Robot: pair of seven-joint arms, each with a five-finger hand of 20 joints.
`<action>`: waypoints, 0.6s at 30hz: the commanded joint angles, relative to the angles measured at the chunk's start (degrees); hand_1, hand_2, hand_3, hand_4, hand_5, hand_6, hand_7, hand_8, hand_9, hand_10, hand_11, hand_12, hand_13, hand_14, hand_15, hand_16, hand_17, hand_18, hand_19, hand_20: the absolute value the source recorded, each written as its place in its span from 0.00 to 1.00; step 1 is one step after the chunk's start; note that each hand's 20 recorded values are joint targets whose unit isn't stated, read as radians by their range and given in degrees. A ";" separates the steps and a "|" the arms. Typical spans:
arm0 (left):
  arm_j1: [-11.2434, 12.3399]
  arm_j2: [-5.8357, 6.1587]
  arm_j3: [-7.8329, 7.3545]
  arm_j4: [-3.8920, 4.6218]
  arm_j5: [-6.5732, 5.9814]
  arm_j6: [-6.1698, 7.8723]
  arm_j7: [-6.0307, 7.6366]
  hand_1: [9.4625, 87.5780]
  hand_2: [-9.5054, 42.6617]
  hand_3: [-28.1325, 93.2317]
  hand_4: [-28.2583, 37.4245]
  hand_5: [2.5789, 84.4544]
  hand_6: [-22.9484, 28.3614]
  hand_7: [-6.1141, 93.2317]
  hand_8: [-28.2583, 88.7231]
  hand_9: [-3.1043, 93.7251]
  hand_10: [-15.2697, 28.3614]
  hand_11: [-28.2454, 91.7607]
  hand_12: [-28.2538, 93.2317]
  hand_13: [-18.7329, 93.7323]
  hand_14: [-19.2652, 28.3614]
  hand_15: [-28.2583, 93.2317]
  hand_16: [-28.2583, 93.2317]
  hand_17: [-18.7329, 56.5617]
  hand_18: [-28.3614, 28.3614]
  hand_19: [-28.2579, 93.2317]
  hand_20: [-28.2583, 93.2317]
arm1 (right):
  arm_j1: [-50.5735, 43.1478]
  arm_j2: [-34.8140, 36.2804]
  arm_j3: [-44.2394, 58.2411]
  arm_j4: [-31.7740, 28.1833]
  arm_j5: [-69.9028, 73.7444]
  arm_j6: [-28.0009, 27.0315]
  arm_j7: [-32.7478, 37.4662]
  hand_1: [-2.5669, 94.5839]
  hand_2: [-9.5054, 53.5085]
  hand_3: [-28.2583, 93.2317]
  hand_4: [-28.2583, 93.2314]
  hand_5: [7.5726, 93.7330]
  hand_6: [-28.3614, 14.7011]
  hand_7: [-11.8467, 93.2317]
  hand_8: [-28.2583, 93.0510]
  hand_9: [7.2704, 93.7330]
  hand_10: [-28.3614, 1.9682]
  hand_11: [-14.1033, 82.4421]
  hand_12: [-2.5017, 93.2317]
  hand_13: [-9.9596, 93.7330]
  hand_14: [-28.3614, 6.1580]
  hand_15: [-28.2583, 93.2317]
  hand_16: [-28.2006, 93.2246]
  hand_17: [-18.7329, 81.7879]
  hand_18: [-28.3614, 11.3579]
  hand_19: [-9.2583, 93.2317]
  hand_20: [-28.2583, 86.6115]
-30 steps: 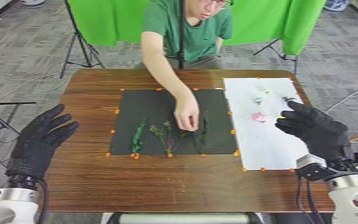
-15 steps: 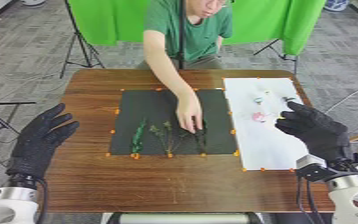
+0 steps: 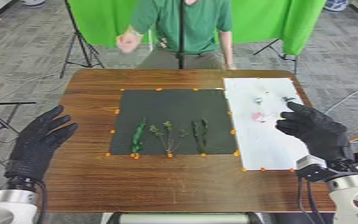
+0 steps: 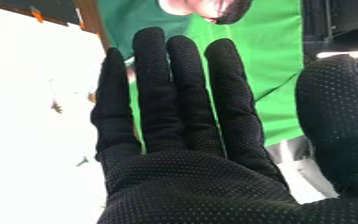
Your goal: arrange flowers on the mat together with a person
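On the dark mat (image 3: 158, 107) lie three green stems side by side: a leafy one (image 3: 138, 136) at the left, a branching sprig (image 3: 168, 137) in the middle and a darker stem (image 3: 200, 136) at the right. Small flowers, among them a pink one (image 3: 258, 117), rest on the white sheet (image 3: 269, 145). My left hand (image 3: 35, 145) is held open left of the mat. My right hand (image 3: 316, 131) hovers open at the white sheet's right edge; in the right wrist view, the right hand (image 4: 193, 175) has straight fingers and holds nothing.
The brown wooden table (image 3: 158, 187) carries orange markers along the edges of mat and sheet. A person (image 3: 193, 30) is at the far side, one raised hand (image 3: 129, 41) beyond the table. A thin black pole stands in front of the person.
The person's hand has let go of the right stem and withdrawn from the mat to beyond the far edge. That stem now lies uncovered. Both robot hands have stayed nearly still.
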 commanded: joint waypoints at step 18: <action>1.19 0.68 -0.84 -0.38 -0.24 0.82 0.41 0.24 0.20 0.81 0.05 0.42 0.50 0.29 0.16 0.38 0.67 0.48 0.37 0.44 0.78 0.56 0.23 0.21 0.90 0.65 0.30 | 30.94 33.48 -35.63 11.19 -88.14 18.66 14.14 0.31 0.00 0.95 0.00 0.33 0.61 0.29 0.12 0.34 0.73 0.29 0.24 0.48 0.60 0.63 0.40 0.36 0.28 0.71 0.59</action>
